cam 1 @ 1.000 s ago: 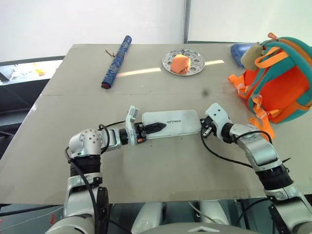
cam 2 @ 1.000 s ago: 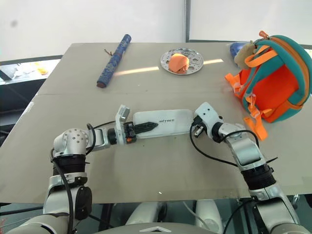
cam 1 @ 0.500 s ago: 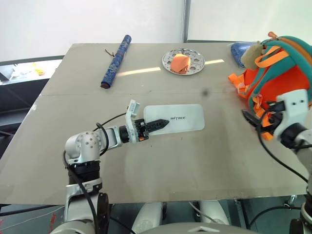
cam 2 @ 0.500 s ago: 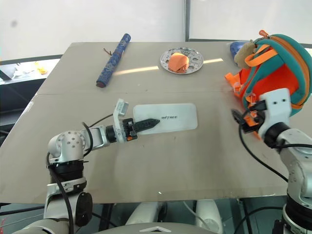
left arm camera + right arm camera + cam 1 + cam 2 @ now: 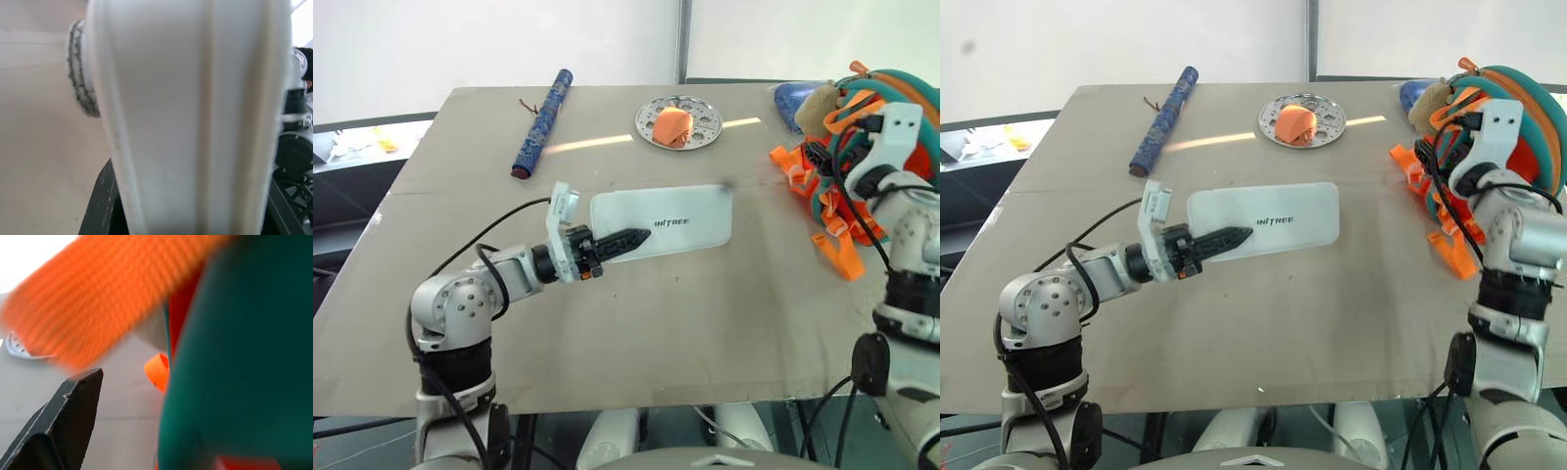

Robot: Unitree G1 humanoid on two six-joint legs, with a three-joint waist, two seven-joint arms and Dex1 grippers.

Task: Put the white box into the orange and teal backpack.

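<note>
White box (image 5: 662, 223) held flat, lifted off table (image 5: 636, 323) it seems, lettering side up, near mid-table. Pinched at its near-left end by left gripper (image 5: 619, 241), fingers clamped on box edge; left wrist view shows box's pale face running up from between the black fingers. Free end of box points twd the right side, where orange and teal backpack (image 5: 1518, 117) stands upright at far right edge of table, w/ beige plush piece (image 5: 817, 106) on top and orange straps (image 5: 822, 220) spilling onto tabletop. Box well apart from pack, open table between. Right gripper (image 5: 830, 155) up against pack's front, at the teal trim; one black finger (image 5: 54, 426) visible in right wrist view beside teal fabric and an orange strap, nothing seen between the fingers, so prob spread and empty, but can't confirm a hold on any fabric. Progress, as judged: pickup done, box secure in one hand; pack not visibly opened, mouth not discernible from here. Left to do: get pack opening held or spread w/ right hand, carry box across, slip it in end-first, let go. Risk: single-end pinch on a long flat case, could droop or swing. Elsewhere, not involved: round silver plate (image 5: 678, 123) w/ an orange item at far centre, blue patterned roll (image 5: 539, 122) at far left, blue pouch (image 5: 787, 98) behind pack.
</note>
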